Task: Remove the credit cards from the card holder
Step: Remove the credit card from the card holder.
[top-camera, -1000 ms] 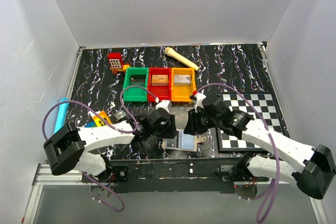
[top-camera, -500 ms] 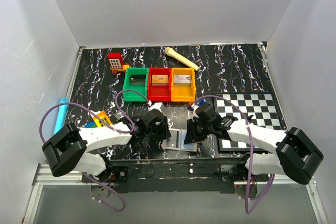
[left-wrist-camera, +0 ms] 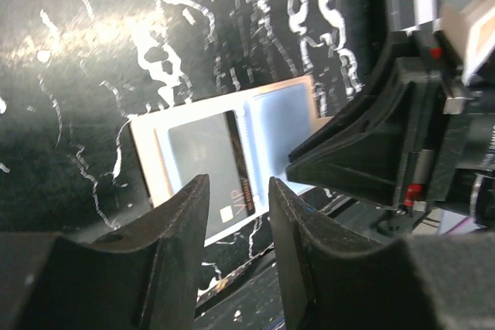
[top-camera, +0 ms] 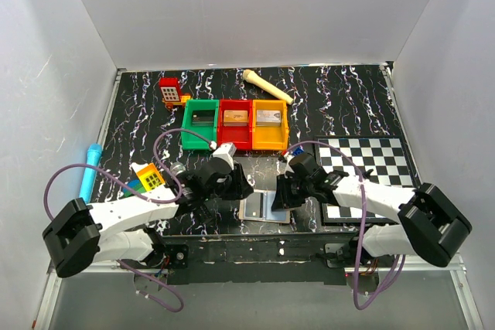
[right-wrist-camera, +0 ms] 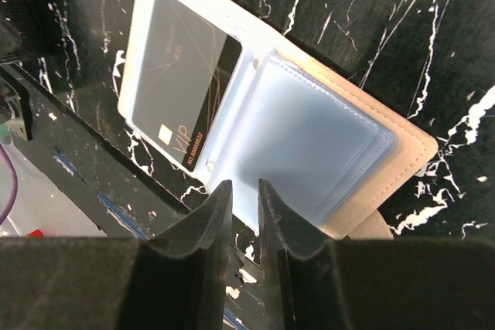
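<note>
Obs., bench view, both arms low over the near edge of the black marbled table (top-camera: pixel 348 106)

- Card holder (top-camera: pixel 265 208) lay opened flat, lining up, close to the table's near edge and between the two grippers. The tan rim showed around a pale blue-grey lining (right-wrist-camera: pixel 309 137).
- A dark card (right-wrist-camera: pixel 182 67) with orange "VIP" lettering sat in the pocket on the left arm's side. It was also visible from the left wrist (left-wrist-camera: pixel 205 152). The other pocket (left-wrist-camera: pixel 271 125) showed pale blue-grey.
- Left gripper (top-camera: pixel 241 188) was at the holder's left side, pointing toward it. From its wrist camera the jaws (left-wrist-camera: pixel 238 183) stood narrowly parted with nothing between them, and the card was seen through the gap. I could not tell if the tips touched the holder.
- Right gripper (top-camera: pixel 282 193) was at the holder's right side, just beside the chequered board (top-camera: pixel 371 164). Its jaws (right-wrist-camera: pixel 244 187) were drawn in to a slim slot over the holder's middle fold near the edge. I could not tell whether they pinched the lining or simply hung above it.
- The two grippers faced each other across the holder, near but apart; the right one (left-wrist-camera: pixel 348 160) filled the right of the left wrist view.
- Farther back stood a row of green (top-camera: pixel 199 123), red (top-camera: pixel 235 123) and orange (top-camera: pixel 269 123) bins, well apart from the holder
</note>
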You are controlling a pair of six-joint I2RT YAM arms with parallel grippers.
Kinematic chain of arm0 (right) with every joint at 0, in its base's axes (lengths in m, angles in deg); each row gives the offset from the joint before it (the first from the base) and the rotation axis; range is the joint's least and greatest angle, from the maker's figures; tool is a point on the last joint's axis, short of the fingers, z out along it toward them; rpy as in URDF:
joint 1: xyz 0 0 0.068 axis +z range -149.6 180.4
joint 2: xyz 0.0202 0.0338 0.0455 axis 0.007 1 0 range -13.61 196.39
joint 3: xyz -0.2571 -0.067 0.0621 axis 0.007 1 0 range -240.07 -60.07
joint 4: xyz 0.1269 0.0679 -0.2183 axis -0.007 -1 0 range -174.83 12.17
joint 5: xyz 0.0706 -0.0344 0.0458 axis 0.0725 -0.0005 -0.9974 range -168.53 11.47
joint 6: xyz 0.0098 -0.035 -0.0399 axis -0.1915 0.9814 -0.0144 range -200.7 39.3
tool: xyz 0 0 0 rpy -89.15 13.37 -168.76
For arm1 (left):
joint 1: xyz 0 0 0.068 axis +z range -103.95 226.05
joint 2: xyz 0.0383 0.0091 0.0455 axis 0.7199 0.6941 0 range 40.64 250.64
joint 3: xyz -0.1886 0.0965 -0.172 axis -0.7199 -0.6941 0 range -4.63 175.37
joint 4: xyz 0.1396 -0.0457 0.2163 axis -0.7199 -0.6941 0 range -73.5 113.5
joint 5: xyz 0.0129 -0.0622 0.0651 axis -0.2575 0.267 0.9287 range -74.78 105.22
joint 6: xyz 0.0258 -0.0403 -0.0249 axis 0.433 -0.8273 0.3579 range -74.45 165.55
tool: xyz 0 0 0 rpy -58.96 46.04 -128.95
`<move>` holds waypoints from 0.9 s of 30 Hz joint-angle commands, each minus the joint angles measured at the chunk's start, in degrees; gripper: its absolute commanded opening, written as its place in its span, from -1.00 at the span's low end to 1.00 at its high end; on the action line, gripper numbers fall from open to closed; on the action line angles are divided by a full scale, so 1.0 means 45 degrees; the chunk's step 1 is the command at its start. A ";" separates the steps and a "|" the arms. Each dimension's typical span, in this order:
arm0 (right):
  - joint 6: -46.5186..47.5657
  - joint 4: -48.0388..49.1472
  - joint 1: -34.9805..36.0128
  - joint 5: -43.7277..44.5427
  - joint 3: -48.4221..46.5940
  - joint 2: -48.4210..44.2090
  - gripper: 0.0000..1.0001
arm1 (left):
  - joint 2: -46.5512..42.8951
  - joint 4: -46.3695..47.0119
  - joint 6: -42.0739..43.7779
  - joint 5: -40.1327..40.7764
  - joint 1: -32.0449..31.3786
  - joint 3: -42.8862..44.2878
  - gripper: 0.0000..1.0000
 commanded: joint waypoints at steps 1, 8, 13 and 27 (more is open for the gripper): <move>0.0068 0.0429 -0.0056 0.0374 0.0011 -0.1070 -0.42 | -0.0737 0.2474 0.0716 -0.0346 0.0041 -0.0965 -0.26; -0.0751 0.2458 -0.0056 -0.0425 0.0284 -0.1796 -0.10 | -0.0017 0.3774 0.0406 -0.0973 0.0041 -0.1536 -0.35; -0.1629 0.3338 -0.0056 -0.0778 0.0342 -0.0859 -0.03 | 0.0746 0.3480 0.0054 -0.0858 0.0060 -0.1320 -0.63; -0.2510 0.4765 -0.0056 -0.0700 0.0968 0.0275 -0.04 | 0.1586 0.3342 -0.0610 -0.0505 0.0060 -0.1340 -1.00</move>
